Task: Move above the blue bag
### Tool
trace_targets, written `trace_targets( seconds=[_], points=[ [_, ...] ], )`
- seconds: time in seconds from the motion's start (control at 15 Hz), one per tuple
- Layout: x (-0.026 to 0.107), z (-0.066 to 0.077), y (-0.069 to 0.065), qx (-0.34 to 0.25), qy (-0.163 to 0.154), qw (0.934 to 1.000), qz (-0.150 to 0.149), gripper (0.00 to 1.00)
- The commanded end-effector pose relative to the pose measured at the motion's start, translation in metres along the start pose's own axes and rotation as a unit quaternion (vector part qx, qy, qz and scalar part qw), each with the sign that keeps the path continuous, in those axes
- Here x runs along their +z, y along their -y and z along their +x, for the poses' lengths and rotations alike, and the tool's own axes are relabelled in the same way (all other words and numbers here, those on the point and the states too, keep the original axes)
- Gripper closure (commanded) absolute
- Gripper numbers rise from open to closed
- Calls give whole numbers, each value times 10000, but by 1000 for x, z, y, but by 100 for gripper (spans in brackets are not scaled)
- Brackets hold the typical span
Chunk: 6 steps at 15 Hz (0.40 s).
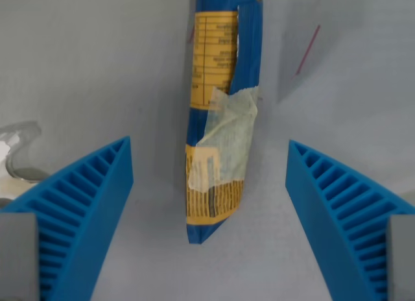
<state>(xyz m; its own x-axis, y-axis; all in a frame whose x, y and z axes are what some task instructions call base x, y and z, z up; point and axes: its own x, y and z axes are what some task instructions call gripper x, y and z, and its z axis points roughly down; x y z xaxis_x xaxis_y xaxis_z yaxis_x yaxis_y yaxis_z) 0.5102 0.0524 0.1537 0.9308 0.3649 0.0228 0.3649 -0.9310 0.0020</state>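
Note:
The blue bag point(220, 113) lies lengthwise on the grey surface in the middle of the wrist view, running from the top edge down to about two thirds of the way. It has yellow label panels and a strip of pale tape across it. My gripper point(209, 184) is open. Its two blue ribbed fingers point(84, 210) stand at the lower left and lower right, one on each side of the bag's near end, apart from it.
A clear plastic object point(19, 152) lies at the wrist view's left edge, beside the left finger. A thin red line point(308, 49) marks the grey surface point(97, 67) at the upper right.

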Motion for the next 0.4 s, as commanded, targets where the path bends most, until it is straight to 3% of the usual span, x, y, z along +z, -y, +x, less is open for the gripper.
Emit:
trace_targets(
  seconds=[0.07,0.4],
  points=[
    [3,7,-1,-160,-83,9992,365,0],
    [4,8,-1,-131,-85,9992,360,0]
  ],
)
